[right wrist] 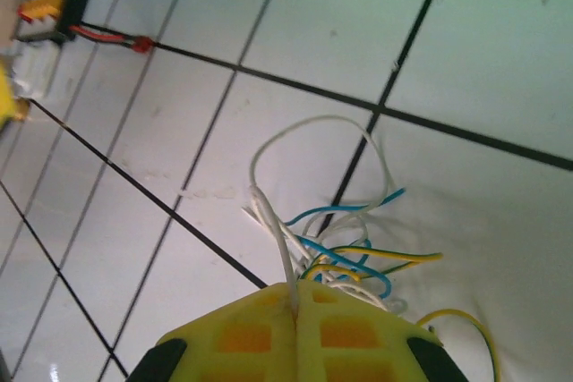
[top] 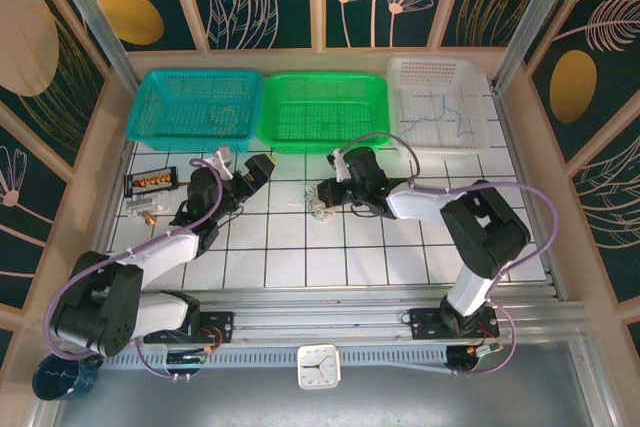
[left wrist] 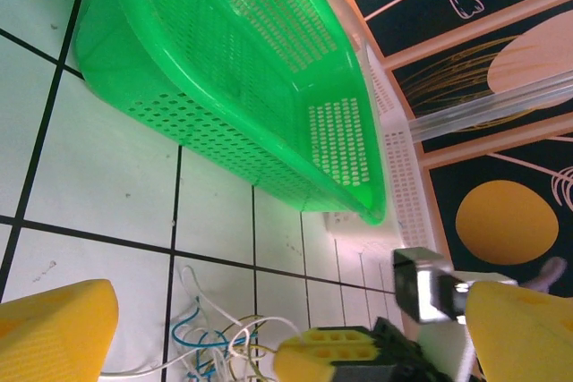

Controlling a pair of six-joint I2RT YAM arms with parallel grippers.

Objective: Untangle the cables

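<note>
Right wrist view showed the right gripper (right wrist: 295, 310) with its yellow fingers (right wrist: 242, 337) pressed together and a single white strand (right wrist: 285, 261) pinched in the seam between them. The rest of the cables (right wrist: 349, 252), a loose knot of blue, yellow and white wires, lay on the tiled table (right wrist: 179, 87) just in front of those fingertips. One white loop arched out across a black grid line.

In the top view the knot sat mid-table, in front of the green basket (top: 322, 112) and between the two grippers. The left gripper (top: 262, 169) stood spread wide and held nothing. It was well off to the left of the knot and high above the table.

The main risk, as I judged it, was that nothing pinned the knot down. A pull on the white strand could drag the whole bundle along rather than draw one wire free. If the strand was looped through the others, a hard pull could also cinch the tangle tighter. The wire was very thin and was gripped at the very fingertips, so it could slip out under any tension. A long sweep could carry trailing wires toward the green basket or into the left gripper's open fingers. A slow pull would suit, with the left gripper holding the bundle down.
</note>
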